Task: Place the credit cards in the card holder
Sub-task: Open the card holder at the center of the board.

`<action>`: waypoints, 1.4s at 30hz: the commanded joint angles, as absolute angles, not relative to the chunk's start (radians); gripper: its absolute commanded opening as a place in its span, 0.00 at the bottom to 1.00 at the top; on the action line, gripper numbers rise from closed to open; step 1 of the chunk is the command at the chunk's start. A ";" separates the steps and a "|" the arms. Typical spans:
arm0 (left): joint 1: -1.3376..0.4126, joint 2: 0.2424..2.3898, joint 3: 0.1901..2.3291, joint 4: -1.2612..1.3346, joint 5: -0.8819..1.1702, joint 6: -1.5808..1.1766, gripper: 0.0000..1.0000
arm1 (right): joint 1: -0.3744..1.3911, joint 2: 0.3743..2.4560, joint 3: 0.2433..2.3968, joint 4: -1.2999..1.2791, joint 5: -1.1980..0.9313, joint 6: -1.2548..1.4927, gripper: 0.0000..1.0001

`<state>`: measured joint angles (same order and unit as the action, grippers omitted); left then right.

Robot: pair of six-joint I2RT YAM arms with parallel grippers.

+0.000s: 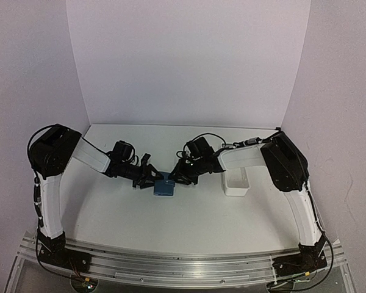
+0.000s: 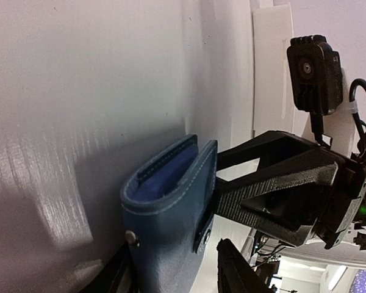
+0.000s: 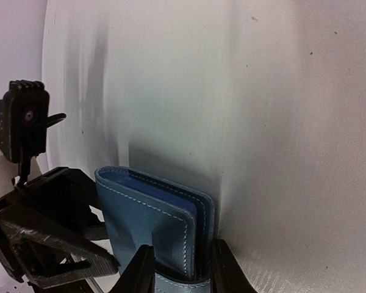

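**Two grippers meet at the blue card holder, mid-table**

Overhead view. The card holder [image 1: 163, 187] sits at the centre of the frame on the matt white table [image 1: 189, 220], a small, squarish blue block. The left gripper [image 1: 150, 177] reaches it from the left and the right gripper [image 1: 178, 176] from the right, their black tips at its two sides. A white tray [image 1: 236, 183], boxy with thin walls, lies right of centre, partly under the right arm.

Left wrist view. The card holder [image 2: 171, 213] stands on edge at lower centre. It has smooth blue leather-like covers, pale stitching [image 2: 171, 201] along the rim and a darker blue leaf between them. A small metal snap stud [image 2: 132, 238] shows low on its left side. The left gripper [image 2: 177, 268] straddles the holder's near end. One black finger lies against the cover. A thin strip of light separates the other finger from it, so the jaws are not clamped. The right gripper [image 2: 219, 180], ribbed black plastic, meets the holder's far edge from the right of the frame.

Right wrist view. The card holder [image 3: 152, 226] is at bottom centre, its covers slightly parted. The right gripper [image 3: 178, 268] has its fingers part open around the holder, not pinching it. The left gripper [image 3: 104, 247], angular and black, is at lower left, up against the holder's cover.
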<state>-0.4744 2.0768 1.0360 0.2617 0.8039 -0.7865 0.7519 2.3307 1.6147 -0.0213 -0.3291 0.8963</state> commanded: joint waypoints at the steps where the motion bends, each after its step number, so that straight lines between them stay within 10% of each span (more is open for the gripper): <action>1: -0.484 2.137 1.031 0.234 0.819 -0.837 0.22 | 0.758 2.370 1.595 0.014 -0.364 0.918 0.28; 4: -0.483 2.126 1.049 0.229 0.829 -0.860 0.00 | 0.756 2.371 1.607 0.014 -0.355 0.908 0.28; 17: -0.490 1.877 1.189 -0.176 0.577 -0.732 0.00 | 0.831 2.086 1.626 -0.194 0.146 0.656 0.44; 42: -0.519 1.858 1.211 -0.177 0.552 -0.747 0.00 | 0.917 2.344 1.860 -0.281 0.035 0.578 0.37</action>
<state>-0.5163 1.8866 1.1744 -0.2106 0.5363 -0.7551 0.9127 2.3143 1.8083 -0.2564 0.0483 0.6031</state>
